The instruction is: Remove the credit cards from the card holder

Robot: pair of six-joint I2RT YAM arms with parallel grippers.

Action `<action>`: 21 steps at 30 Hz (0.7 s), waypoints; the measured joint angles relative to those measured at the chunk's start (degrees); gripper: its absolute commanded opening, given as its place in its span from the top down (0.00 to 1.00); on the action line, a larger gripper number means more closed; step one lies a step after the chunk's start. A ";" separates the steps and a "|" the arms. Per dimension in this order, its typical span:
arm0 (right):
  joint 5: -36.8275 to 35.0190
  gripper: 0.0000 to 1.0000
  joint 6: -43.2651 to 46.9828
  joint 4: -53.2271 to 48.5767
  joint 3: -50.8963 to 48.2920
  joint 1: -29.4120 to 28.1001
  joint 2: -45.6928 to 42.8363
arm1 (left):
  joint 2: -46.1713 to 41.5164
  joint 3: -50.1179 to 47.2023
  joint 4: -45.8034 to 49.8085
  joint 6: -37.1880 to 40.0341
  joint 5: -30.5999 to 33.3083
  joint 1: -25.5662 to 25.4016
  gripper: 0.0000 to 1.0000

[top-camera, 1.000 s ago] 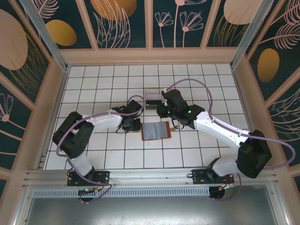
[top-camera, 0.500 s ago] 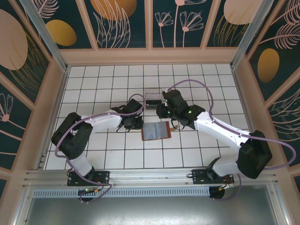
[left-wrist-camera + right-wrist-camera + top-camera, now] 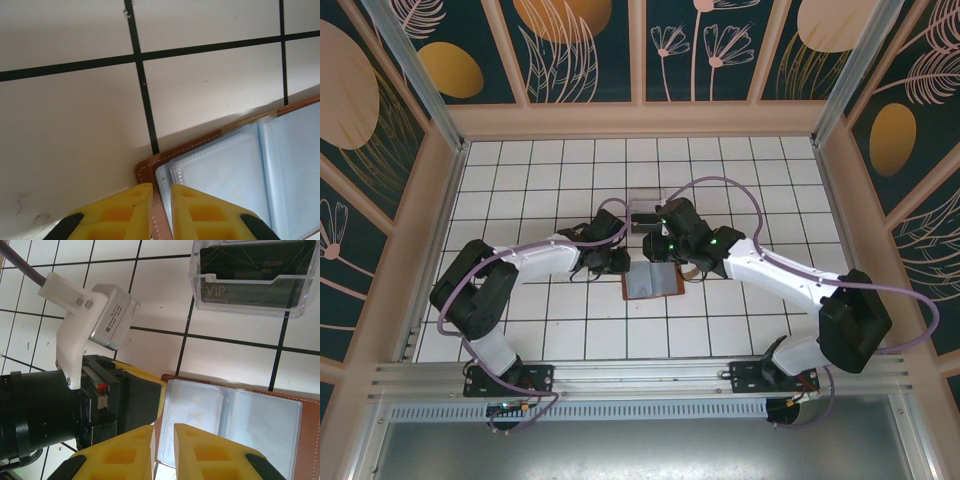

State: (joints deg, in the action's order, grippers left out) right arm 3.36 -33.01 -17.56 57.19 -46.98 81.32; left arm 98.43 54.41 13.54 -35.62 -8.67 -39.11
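Observation:
The card holder [image 3: 655,282] lies open on the tiled table, brown leather outside and grey-blue clear sleeves inside [image 3: 260,425]. My left gripper [image 3: 620,264] is at its left edge. The left wrist view shows the yellow fingers [image 3: 161,187] part open above the stitched brown rim [image 3: 145,167]. My right gripper [image 3: 653,248] hangs over the holder's far-left corner. Its jaws [image 3: 164,427] stand shut to a thin slit, and the rim and a sleeve edge show behind it. One dark credit card [image 3: 252,270] marked VIP stands in a clear stand.
The clear plastic stand [image 3: 643,205] sits just beyond the holder. The left arm's camera housing [image 3: 102,315] and black wrist crowd the right gripper's left side. Both arms meet at the table's middle, with wooden walls [image 3: 450,180] around the table.
My right gripper has moved a little toward the near side, from just in front of the stand to above the holder's far-left corner. My left gripper has slid right onto the holder's left edge and narrowed a little above it.

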 measured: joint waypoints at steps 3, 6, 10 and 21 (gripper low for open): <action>0.39 0.81 -1.05 -0.04 0.00 -0.07 0.70 | 0.26 -0.15 -0.63 -0.02 -0.52 0.00 0.81; 1.11 0.81 -2.54 -0.13 -0.33 -0.26 1.25 | 0.44 -0.37 -0.96 -0.02 -0.52 0.00 0.82; 2.58 0.80 -5.11 -0.13 -1.92 -0.96 1.66 | 0.37 -0.48 -0.94 -0.20 0.33 0.00 0.82; 10.80 0.80 -9.55 6.29 -3.82 -1.86 9.97 | -6.27 -4.96 -0.76 -0.20 2.78 4.15 0.81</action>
State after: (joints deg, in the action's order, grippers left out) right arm 14.15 -42.57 -11.27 53.36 -48.84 91.29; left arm 92.16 49.45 12.78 -35.81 -5.89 -34.96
